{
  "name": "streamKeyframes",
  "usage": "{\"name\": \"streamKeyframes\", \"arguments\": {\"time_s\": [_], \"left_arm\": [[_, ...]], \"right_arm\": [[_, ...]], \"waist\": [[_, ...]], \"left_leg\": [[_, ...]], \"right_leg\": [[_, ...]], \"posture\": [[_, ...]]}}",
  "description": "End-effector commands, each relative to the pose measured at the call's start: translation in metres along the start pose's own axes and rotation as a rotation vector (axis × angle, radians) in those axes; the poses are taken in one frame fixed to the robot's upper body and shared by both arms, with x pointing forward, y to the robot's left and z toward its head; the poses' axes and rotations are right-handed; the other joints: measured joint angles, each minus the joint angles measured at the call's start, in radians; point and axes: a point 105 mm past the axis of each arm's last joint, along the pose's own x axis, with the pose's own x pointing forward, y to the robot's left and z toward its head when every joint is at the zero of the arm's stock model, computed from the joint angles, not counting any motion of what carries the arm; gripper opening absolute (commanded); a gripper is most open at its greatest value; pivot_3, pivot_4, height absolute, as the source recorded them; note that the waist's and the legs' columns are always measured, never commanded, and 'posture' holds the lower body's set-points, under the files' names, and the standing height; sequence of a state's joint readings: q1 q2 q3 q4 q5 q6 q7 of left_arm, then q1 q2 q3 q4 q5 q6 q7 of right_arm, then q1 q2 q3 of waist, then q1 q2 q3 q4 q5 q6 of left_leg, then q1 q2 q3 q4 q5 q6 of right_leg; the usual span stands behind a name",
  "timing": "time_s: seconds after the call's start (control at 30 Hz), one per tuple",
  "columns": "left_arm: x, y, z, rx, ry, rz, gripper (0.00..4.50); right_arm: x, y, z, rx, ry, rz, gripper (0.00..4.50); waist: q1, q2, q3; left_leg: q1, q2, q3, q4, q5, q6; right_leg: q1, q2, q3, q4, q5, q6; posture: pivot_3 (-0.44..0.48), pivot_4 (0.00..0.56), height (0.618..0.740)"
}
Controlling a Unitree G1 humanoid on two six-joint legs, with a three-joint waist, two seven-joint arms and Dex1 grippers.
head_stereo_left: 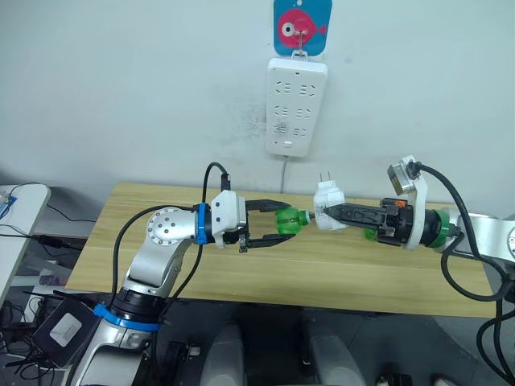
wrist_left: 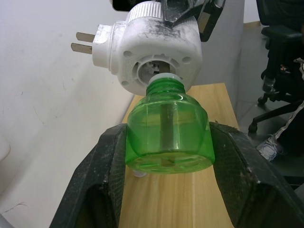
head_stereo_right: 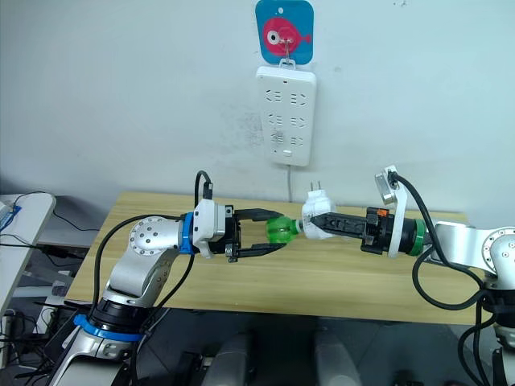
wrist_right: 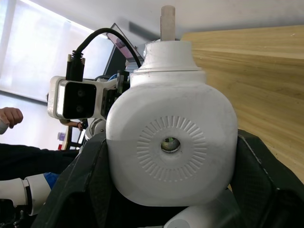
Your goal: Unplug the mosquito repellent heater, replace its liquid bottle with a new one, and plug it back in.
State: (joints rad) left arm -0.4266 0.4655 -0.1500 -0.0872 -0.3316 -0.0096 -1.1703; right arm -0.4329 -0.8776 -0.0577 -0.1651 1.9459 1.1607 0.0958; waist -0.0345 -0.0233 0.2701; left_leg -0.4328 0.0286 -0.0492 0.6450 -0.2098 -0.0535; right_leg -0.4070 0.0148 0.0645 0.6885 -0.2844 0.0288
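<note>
Right gripper (head_stereo_left: 331, 213): you are clamping the mosquito repellent heater (head_stereo_left: 328, 207) between both black fingers, holding it in the air over the wooden table (head_stereo_left: 241, 273) with its plug prongs sticking up and its socket end turned toward your other arm, so the opening is facing the bottle.
Left gripper (head_stereo_left: 273, 225): your fingers are closing on the sides of the green liquid bottle (head_stereo_left: 288, 221), leaving the neck free to enter.
Meeting point: in the left wrist view the bottle's threaded mouth (wrist_left: 163, 84) is sitting right at the heater's round opening (wrist_left: 153, 71); whether it is seated I cannot tell.
Power strip (head_stereo_left: 294, 104): it is hanging on the wall above, all sockets free, so plugging back in is not yet done.
</note>
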Motion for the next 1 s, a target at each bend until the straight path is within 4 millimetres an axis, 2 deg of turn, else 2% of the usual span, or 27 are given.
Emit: {"name": "streamKeyframes", "arguments": {"time_s": [0.03, 0.3, 0.6, 1.0], "left_arm": [[0.008, -0.001, 0.019, 0.066, -0.059, -0.024, 2.24], [0.007, 0.002, 0.016, 0.072, -0.044, -0.019, 2.24], [0.012, -0.004, 0.022, 0.083, -0.069, -0.046, 2.24], [0.004, -0.005, 0.027, 0.104, -0.071, -0.063, 2.24]], "right_arm": [[0.003, 0.017, -0.008, -0.037, 0.038, 0.069, 2.96], [0.000, 0.017, -0.008, -0.037, 0.040, 0.067, 2.96], [0.003, 0.013, -0.006, -0.030, 0.029, 0.051, 2.96], [-0.009, 0.002, 0.004, 0.001, 0.016, 0.011, 2.96]], "waist": [[0.000, 0.000, 0.000], [0.000, 0.000, 0.000], [0.000, 0.000, 0.000], [0.000, 0.000, 0.000]], "left_leg": [[0.000, 0.000, 0.000, 0.000, 0.000, 0.000], [0.000, 0.000, 0.000, 0.000, 0.000, 0.000], [0.000, 0.000, 0.000, 0.000, 0.000, 0.000], [0.000, 0.000, 0.000, 0.000, 0.000, 0.000]], "right_leg": [[0.000, 0.000, 0.000, 0.000, 0.000, 0.000], [0.000, 0.000, 0.000, 0.000, 0.000, 0.000], [0.000, 0.000, 0.000, 0.000, 0.000, 0.000], [0.000, 0.000, 0.000, 0.000, 0.000, 0.000]], "posture": [[-0.018, 0.213, 0.740], [-0.022, 0.213, 0.740], [-0.019, 0.220, 0.740], [-0.016, 0.223, 0.740]]}}
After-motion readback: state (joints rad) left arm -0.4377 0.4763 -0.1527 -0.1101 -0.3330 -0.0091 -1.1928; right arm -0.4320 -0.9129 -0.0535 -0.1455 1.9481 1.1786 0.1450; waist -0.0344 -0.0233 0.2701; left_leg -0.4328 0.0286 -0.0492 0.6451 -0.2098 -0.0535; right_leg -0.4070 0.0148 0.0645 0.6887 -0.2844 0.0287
